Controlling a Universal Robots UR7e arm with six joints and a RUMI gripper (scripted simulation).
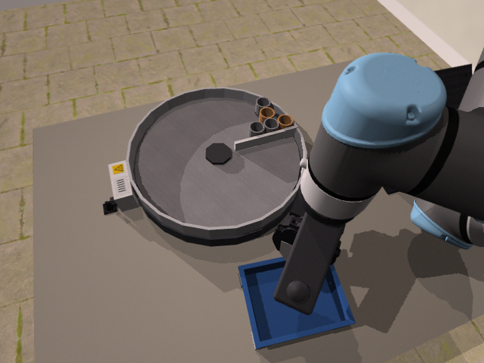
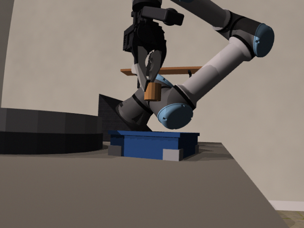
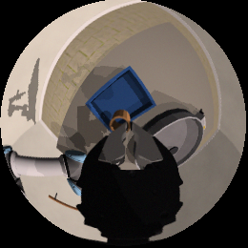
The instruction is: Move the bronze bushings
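My gripper (image 2: pixel 147 84) is shut on the wall of a bronze bushing (image 2: pixel 153 92) (image 3: pixel 119 113), which hangs upright below the fingertips. It is above the blue crate (image 1: pixel 304 334) (image 2: pixel 149 144) (image 3: pixel 98 115), well clear of its rim. In the top view the arm hides the fingers and part of the crate; no bushing shows in the visible part of the crate. On the turntable (image 1: pixel 211 232) (image 2: pixel 51 122), a bronze bushing (image 1: pixel 263 118) and another bronze bushing (image 1: pixel 285 121) stand grouped with steel bushings (image 1: pixel 263 104) (image 1: pixel 256 128) (image 1: pixel 270 124) near the rim.
A straight divider (image 1: pixel 265 140) on the turntable runs beside the bushings. A white control box (image 1: pixel 121 181) sits at the turntable's left. The turntable's raised rim stands close to the crate. A brown shelf (image 2: pixel 179 70) hangs on the wall behind the arm.
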